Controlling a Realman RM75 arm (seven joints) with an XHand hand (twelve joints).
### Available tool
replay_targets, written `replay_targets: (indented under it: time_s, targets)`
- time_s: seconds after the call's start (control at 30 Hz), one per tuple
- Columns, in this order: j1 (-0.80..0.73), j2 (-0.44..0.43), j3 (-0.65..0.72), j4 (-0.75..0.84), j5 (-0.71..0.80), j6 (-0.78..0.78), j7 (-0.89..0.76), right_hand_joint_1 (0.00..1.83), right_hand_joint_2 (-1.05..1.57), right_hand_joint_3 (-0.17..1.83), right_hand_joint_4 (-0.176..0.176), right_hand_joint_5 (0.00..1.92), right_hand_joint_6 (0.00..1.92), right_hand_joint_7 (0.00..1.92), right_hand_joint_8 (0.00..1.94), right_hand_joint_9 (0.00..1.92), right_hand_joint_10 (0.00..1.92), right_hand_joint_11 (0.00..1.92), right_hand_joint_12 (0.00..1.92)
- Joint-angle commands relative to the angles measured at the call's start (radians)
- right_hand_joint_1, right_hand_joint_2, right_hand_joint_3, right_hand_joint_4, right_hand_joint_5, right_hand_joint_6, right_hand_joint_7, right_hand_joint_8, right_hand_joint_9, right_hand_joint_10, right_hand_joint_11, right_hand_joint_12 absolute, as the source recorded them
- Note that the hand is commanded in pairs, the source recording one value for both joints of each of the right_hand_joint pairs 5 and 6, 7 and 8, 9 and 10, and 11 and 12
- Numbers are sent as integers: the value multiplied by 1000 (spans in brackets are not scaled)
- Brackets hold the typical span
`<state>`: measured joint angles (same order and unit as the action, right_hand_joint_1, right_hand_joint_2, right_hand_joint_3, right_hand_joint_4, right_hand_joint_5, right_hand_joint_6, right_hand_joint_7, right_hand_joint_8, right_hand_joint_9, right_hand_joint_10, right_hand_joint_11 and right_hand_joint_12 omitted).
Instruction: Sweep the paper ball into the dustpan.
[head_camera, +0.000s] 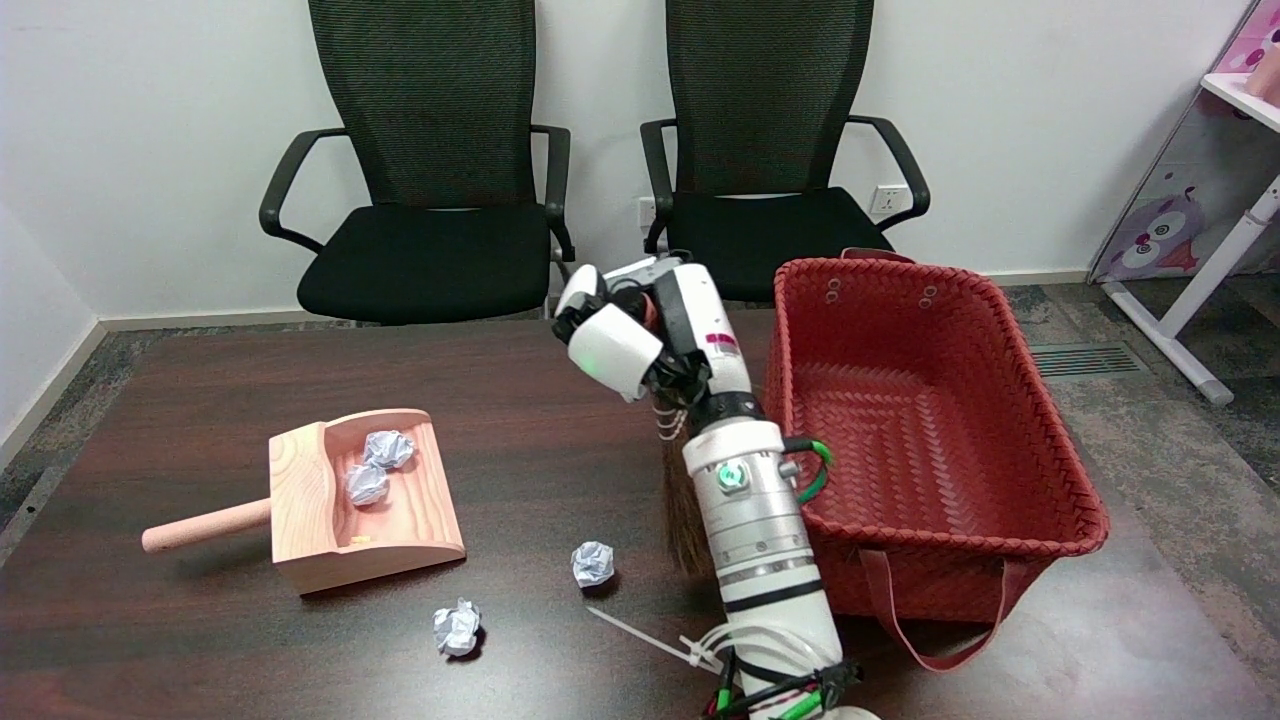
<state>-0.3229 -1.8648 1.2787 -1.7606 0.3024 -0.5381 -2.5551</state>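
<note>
A wooden dustpan (405, 525) with a round handle lies at the table's left, its mouth toward the right. Two paper balls (380, 465) sit inside it. Two more paper balls lie on the table: one (593, 563) right of the pan, one (457, 628) nearer the front edge. My right hand (640, 335) is raised above the table's middle, fingers curled round the handle of a small brush. Its brown bristles (685, 520) hang down beside my forearm, just right of the nearer-right ball. The handle is mostly hidden by the hand.
A red woven basket (1000, 520) stands at the table's right, close against my arm. Two black office chairs stand behind the table. A white cable tie (650, 640) sticks out from my arm.
</note>
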Motion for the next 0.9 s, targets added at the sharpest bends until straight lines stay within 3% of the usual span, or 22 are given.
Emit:
replay_targets:
  time_s: [0.03, 0.33, 0.67, 0.9]
  targets:
    - [-88, -19, 4, -4, -15, -132, -5, 780, 1571, 1833, 27, 1920, 1920, 1920, 1920, 1920, 1920, 1920, 1920]
    - [-112, -8, -52, 82, 111, -259, -5, 780, 1571, 1833, 27, 1920, 1920, 1920, 1920, 1920, 1920, 1920, 1920]
    - [-14, 72, -187, 201, 316, -288, -5, 770, 1571, 1833, 26, 1920, 1920, 1920, 1920, 1920, 1920, 1920, 1920]
    - [15, 75, -196, 242, 333, -282, -5, 766, 1571, 1833, 28, 1920, 1920, 1920, 1920, 1920, 1920, 1920, 1920]
